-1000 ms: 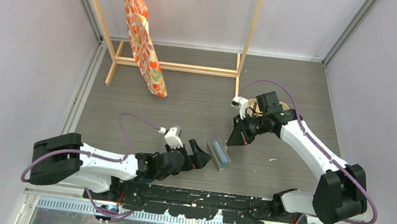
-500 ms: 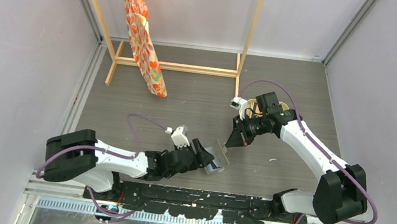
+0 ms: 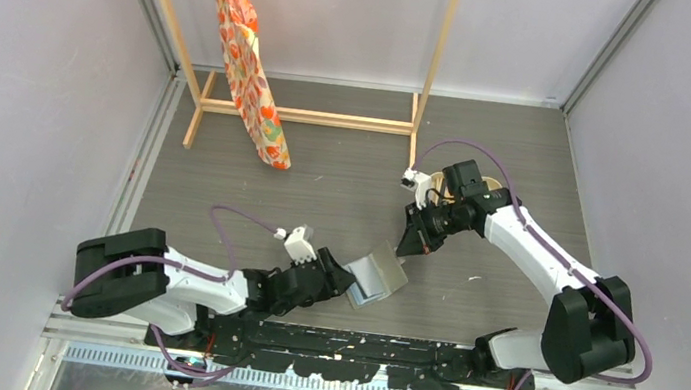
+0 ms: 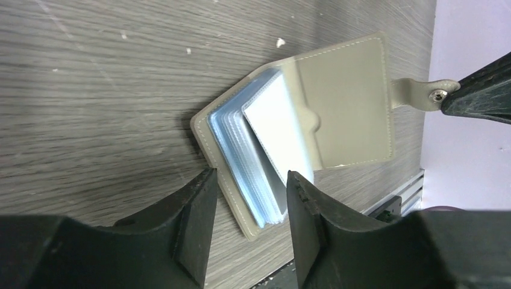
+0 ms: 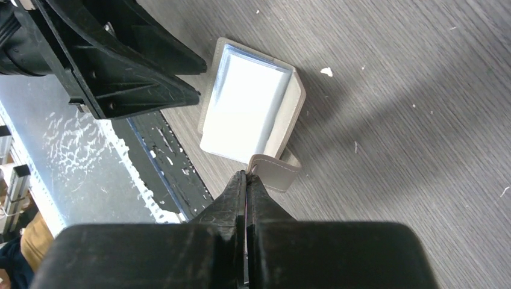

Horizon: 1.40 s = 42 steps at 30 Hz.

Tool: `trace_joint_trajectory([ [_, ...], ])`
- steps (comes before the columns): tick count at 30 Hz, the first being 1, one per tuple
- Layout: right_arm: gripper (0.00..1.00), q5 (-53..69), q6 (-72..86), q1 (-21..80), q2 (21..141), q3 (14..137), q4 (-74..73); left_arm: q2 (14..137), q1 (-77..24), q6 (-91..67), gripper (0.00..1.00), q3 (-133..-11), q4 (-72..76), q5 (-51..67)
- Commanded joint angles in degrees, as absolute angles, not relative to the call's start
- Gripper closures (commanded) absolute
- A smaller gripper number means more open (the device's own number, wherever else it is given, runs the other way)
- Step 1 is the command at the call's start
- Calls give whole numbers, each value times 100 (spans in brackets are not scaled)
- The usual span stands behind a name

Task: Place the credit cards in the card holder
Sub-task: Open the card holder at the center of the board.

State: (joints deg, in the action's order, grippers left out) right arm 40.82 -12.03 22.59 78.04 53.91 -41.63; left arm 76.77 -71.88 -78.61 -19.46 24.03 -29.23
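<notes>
The card holder (image 3: 378,275) lies open on the grey table near the front edge, with its pale blue sleeves (image 4: 253,156) fanned up. My right gripper (image 5: 246,174) is shut on the holder's strap tab (image 5: 274,168) and holds the grey flap (image 4: 355,108) open and raised. My left gripper (image 4: 250,177) is open. Its jaws stand either side of the near corner of the sleeves, with a gap on both sides. In the top view the left gripper (image 3: 348,278) meets the holder from the left, and the right gripper (image 3: 407,247) comes from behind it. No credit cards show in any view.
A wooden rack (image 3: 312,115) stands at the back with an orange patterned cloth (image 3: 248,61) hanging on it. A beige tray (image 3: 439,180) is partly hidden behind the right arm. The black front rail (image 3: 342,346) lies just below the holder.
My left gripper has come down a little at the holder and its jaws have narrowed round the near corner. The flap has swung open wider in the right gripper's hold.
</notes>
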Motion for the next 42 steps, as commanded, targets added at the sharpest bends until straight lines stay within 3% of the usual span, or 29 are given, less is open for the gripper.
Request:
trace_joint_trajectory([
  [1, 99, 3848, -1186, 2237, 7947, 5561, -4101, 7596, -7156, -7721, 56, -1722, 3187, -3191],
  [5, 99, 3824, -1201, 2232, 8030, 5572, -4131, 7852, -7163, -7734, 60, -1688, 3496, -3144],
  [11, 99, 3694, -1204, 2235, 8131, 5581, -4132, 7846, -7161, -7904, 52, -1548, 3243, -3177],
  [17, 97, 3198, -1178, 2237, 8266, 5580, -4069, 6671, -7163, -7793, 35, -1989, 520, -3501],
  [22, 92, 2753, -1169, 2248, 8564, 5615, -4082, 6280, -7159, -7663, 31, -1632, 951, -3522],
  [25, 77, 2489, -1178, 2266, 8733, 5654, -4116, 6390, -7158, -7615, 33, -1559, 1360, -3414],
  [28, 51, 2226, -1169, 2266, 8667, 5710, -4101, 6565, -7154, -7517, 34, -1675, 1449, -3291],
  [31, 42, 2176, -1205, 2260, 8220, 5682, -4016, 6720, -7156, -7480, 36, -1718, 1588, -3216],
  [37, 45, 3122, -1572, 2233, 7431, 5490, -4036, 6967, -7146, -7479, 39, -1685, 1926, -3141],
  [38, 48, 3365, -1653, 2237, 7386, 5485, -4073, 7008, -7146, -7479, 40, -1695, 1970, -3126],
  [39, 58, 3959, -1890, 2346, 7368, 5493, -4276, 7120, -7137, -7491, 42, -1718, 2073, -3088],
  [42, 70, 4069, -1977, 2618, 7551, 5476, -4315, 7248, -7124, -7518, 45, -1763, 2100, -3059],
])
